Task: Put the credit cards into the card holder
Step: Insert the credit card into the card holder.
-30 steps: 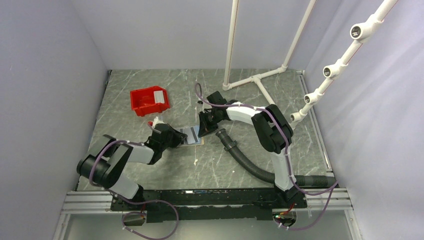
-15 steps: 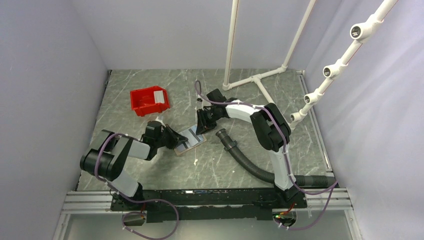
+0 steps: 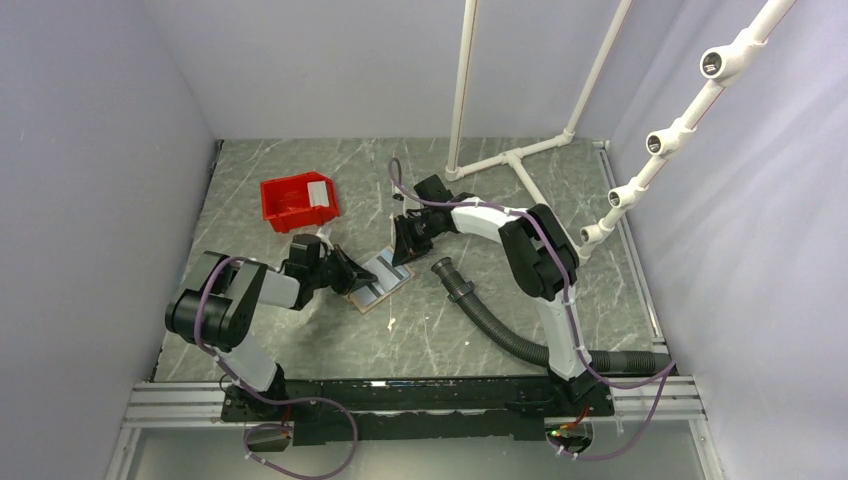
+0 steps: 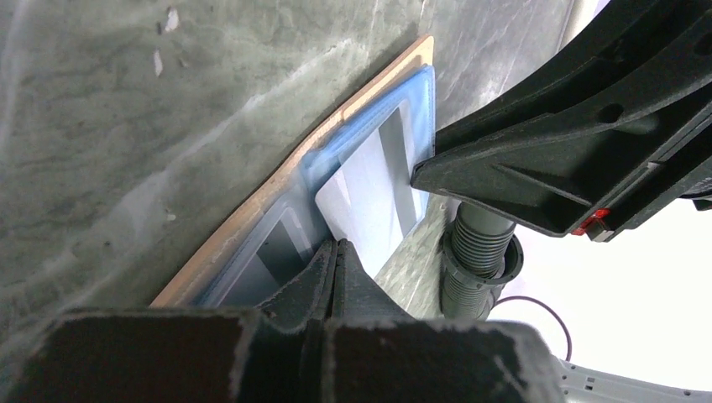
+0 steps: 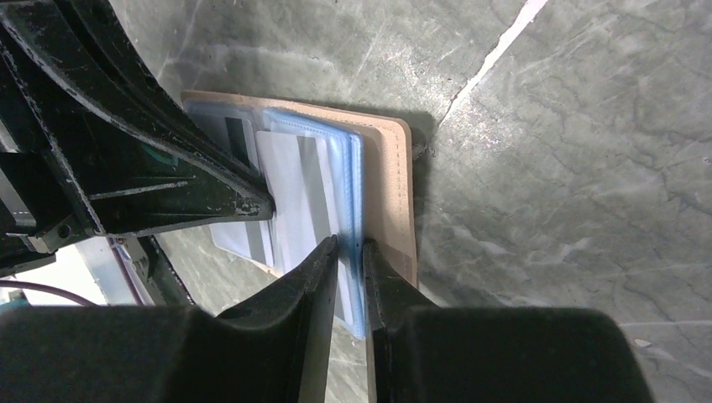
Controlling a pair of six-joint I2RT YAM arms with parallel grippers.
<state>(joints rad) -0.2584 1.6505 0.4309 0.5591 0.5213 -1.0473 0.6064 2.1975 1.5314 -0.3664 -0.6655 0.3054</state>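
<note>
Toward the far left corner of the table, a red bin with a pale rectangle at its right end; card or label, cannot tell. Just nearer and to the right of the bin, the left gripper, stretched rightward and low over the surface; fingers pressed together with no gap; tips set down on the card holder, right beside the whitish card. Near the middle of the table, a little left of centre, the card holder itself; lying open and flat, askew to the table's edges; tan backing underneath, clear blue-tinted sleeves fanned on top. On those sleeves, the whitish card with a grey stripe; tucked inside a sleeve or only lying on one, cannot tell. At the holder's far right end, the right gripper, angled down from the far side; fingers a narrow slit apart, with the edge of the blue-tinted sleeves in the slit; pinched or merely straddled, cannot tell. Further right, a grey corrugated hose curving off toward the near right corner; by the far edge, a white pipe frame standing on the table.
</note>
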